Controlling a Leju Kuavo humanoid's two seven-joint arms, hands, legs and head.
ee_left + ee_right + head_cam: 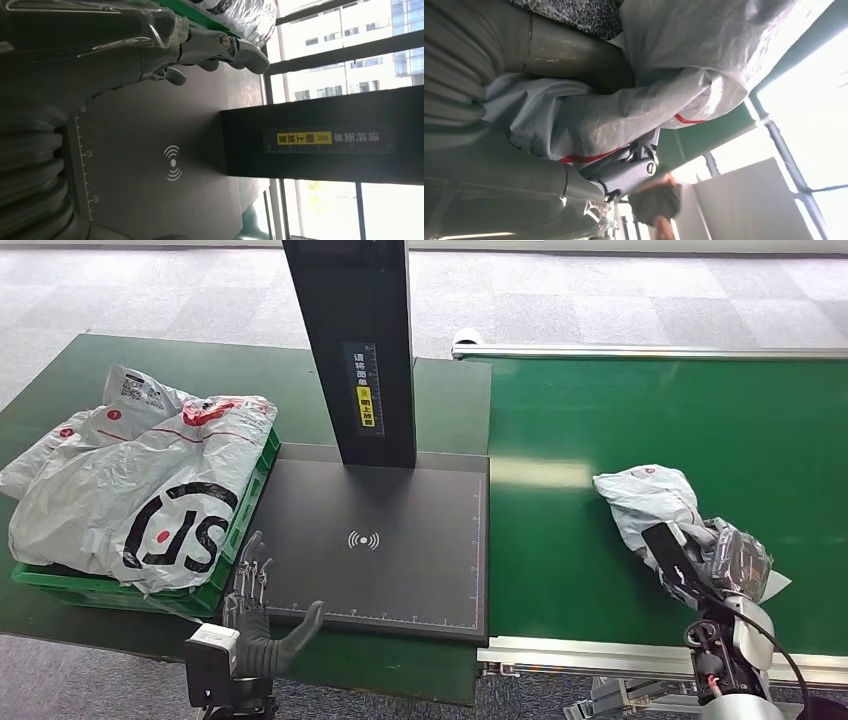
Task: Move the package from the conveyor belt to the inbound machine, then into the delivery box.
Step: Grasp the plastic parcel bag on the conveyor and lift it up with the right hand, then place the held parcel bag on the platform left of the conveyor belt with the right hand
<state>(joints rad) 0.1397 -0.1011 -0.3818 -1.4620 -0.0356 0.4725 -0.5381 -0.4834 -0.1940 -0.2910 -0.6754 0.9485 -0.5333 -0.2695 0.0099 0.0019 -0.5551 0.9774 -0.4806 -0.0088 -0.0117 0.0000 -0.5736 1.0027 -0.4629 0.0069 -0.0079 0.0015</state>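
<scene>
Lying on the green conveyor belt (640, 440) at its near right side, the package (650, 502) is a crumpled grey poly mailer with red markings, and the right hand (722, 562) is on its nearer end. In the right wrist view the thick thumb and darker fingers (624, 172) wrap around folds of the grey plastic, so this hand has hold of the bag; whether the bag is lifted off the belt or still resting on it cannot be told.

To the left of the belt sits the inbound machine (375, 540), a dark flat plate with a scan symbol and ruler marks along its near edge, and a black post (360, 350) rising from its far side with a yellow label. The plate carries nothing. Left of it stands the delivery box (240, 530), a green crate already heaped with grey and white mailers (140, 480).

The left hand (262, 612) hovers at the near left corner of the plate, just beside the crate, fingers spread and holding nothing.

By my reading, the first step is in hand: the pick from the belt, with the transfer to the plate not yet done. The next move calls for a firm enough hold on the slippery, floppy plastic, then a lift and a carry leftward to set the bag flat on the plate, clear of the post.
</scene>
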